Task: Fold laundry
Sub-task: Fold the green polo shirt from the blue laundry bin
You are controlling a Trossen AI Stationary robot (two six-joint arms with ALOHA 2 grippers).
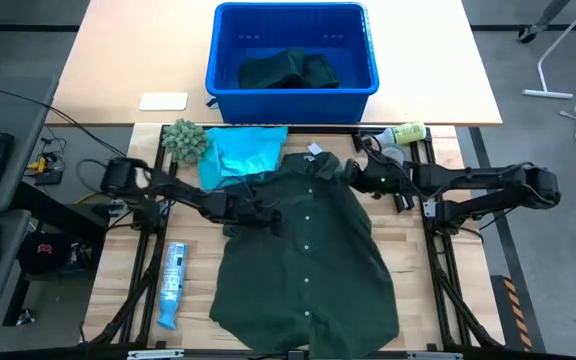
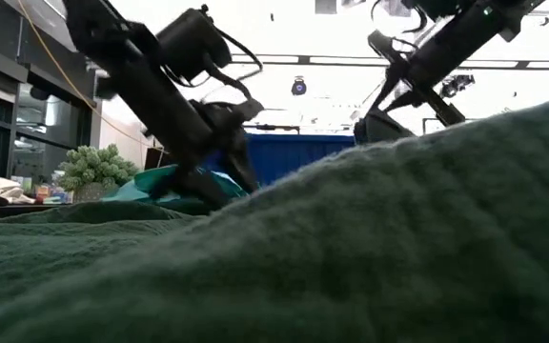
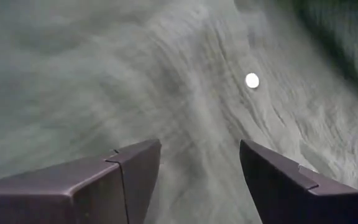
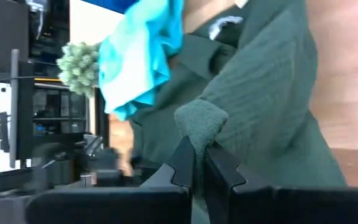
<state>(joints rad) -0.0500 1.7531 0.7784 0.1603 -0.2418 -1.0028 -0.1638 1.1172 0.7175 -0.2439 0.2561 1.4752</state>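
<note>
The big dark green button shirt (image 1: 313, 255) lies spread flat in the middle of the table (image 1: 418, 290), not folded yet, while the right tool (image 4: 199, 163) pinches a bit of its cloth and the left tool (image 3: 199, 174) hangs open over it.

A dark green buttoned shirt (image 1: 308, 250) lies spread on the table, a crumpled turquoise garment (image 1: 240, 153) touching its shoulder.

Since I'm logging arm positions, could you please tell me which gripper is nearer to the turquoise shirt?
Left. The left gripper sits on the green shirt just below the turquoise shirt, fingers open. The right gripper pinches the green shirt's shoulder, farther off to the side.
</note>
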